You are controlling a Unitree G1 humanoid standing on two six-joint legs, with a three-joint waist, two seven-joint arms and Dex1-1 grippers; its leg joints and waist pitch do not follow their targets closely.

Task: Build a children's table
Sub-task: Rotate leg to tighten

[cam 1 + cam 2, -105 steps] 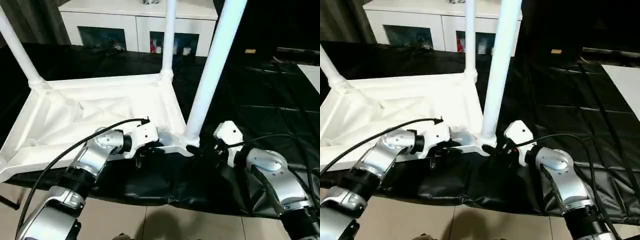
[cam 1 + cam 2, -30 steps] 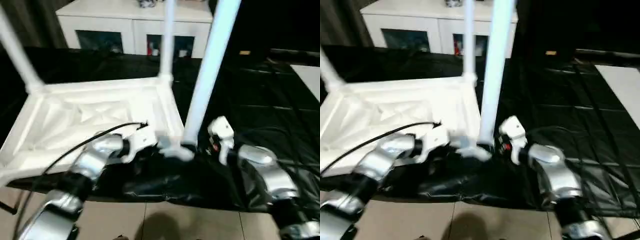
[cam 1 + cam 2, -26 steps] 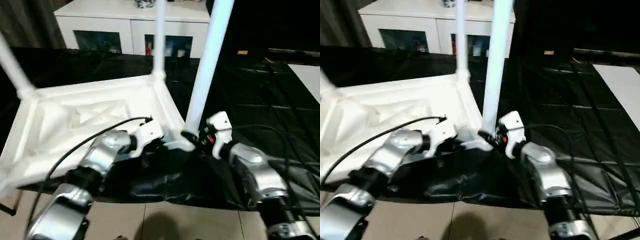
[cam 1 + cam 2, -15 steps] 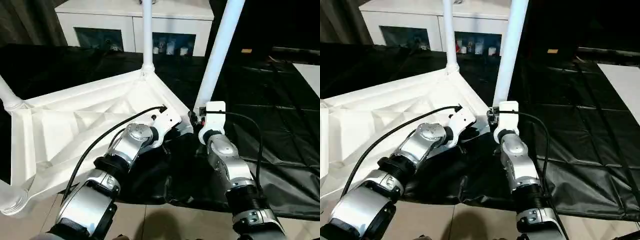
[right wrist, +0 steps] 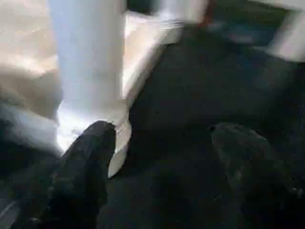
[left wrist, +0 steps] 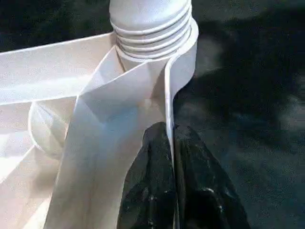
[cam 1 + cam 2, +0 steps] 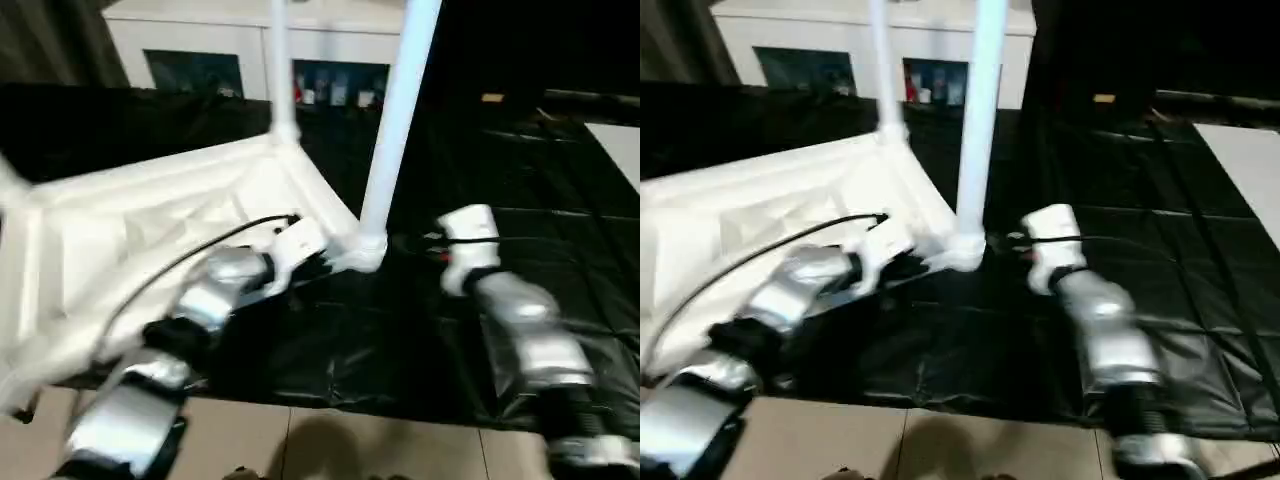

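Inspection finds the children's table (image 7: pixel 160 225) upside down on the black-covered desk (image 7: pixel 560 220), its ribbed underside facing up and tube legs rising from the corner sockets. The nearest leg (image 7: pixel 392 120) stands seated in the socket (image 6: pixel 152 43) at the corner closest to the robot. Left gripper (image 6: pixel 172 191) is pinched narrow on the thin upright rim of the top (image 6: pixel 167 109), just beside that socket, one black finger on each face of the rim. Right gripper (image 5: pixel 162 176) stands wide apart, holding nothing, at about three o'clock from the leg's base; one finger (image 5: pixel 88 167) lies close beside the socket collar. A white cabinet (image 7: pixel 330 45) stands at twelve o'clock, beyond the desk.
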